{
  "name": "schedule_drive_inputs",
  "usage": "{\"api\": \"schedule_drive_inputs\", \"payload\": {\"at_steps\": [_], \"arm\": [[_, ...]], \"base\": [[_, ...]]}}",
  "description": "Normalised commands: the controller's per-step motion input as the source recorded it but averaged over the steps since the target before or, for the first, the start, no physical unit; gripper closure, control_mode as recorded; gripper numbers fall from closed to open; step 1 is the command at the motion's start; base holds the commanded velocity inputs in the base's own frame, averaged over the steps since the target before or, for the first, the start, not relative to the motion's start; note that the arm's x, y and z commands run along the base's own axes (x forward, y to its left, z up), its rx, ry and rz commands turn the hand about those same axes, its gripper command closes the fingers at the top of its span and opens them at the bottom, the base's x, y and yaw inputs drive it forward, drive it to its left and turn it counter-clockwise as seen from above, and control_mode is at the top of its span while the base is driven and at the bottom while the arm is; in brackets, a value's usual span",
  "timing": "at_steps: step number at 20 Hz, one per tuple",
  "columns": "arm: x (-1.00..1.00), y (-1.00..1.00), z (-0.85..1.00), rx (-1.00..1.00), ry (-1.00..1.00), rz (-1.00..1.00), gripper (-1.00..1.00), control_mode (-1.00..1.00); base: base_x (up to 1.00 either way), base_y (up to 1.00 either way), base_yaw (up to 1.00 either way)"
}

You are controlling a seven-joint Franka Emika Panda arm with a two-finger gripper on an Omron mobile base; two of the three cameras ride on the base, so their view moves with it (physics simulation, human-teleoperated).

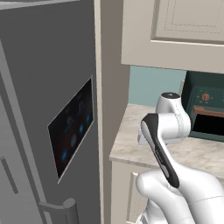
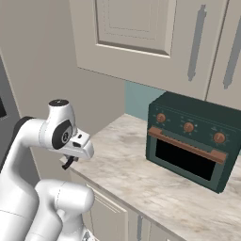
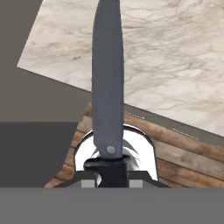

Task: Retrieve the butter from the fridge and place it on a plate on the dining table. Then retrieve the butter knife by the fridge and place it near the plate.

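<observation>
My gripper [image 3: 111,175] is shut on the butter knife [image 3: 107,78]. Its dark grey length runs straight up the hand view from between my fingertips. The knife hangs over the front edge of a marbled counter [image 3: 175,57], with wooden floor [image 3: 183,162] below it. In the right base view my gripper [image 2: 70,161] sits low at the counter's left end, a dark bit of knife showing under the hand. The grey fridge [image 1: 43,109], with its dark panel of blue lights [image 1: 72,129], stands just to the left. The butter, plate and dining table are out of view.
A dark green toaster oven [image 2: 193,141] stands on the counter [image 2: 141,179] to the right. Cream wall cabinets [image 2: 150,33] hang above it, and cream base cabinets [image 2: 110,216] are below. A beige side panel [image 1: 109,87] separates the fridge from the counter.
</observation>
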Motion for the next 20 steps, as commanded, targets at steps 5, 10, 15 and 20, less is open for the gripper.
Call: {"api": "schedule_drive_inputs", "payload": {"at_steps": [5,10,15,20], "arm": [[0.00,0.00,0.00,0.00,0.00,0.00,1.00,-1.00],[-0.03,0.00,0.00,0.00,0.00,0.00,1.00,1.00],[0.00,0.00,0.00,0.00,0.00,0.00,1.00,1.00],[0.00,0.00,0.00,0.00,0.00,0.00,1.00,1.00]], "base": [[0.00,0.00,0.00],[-0.05,0.00,0.00],[-0.45,0.00,0.00],[-0.75,-0.04,-0.07]]}}
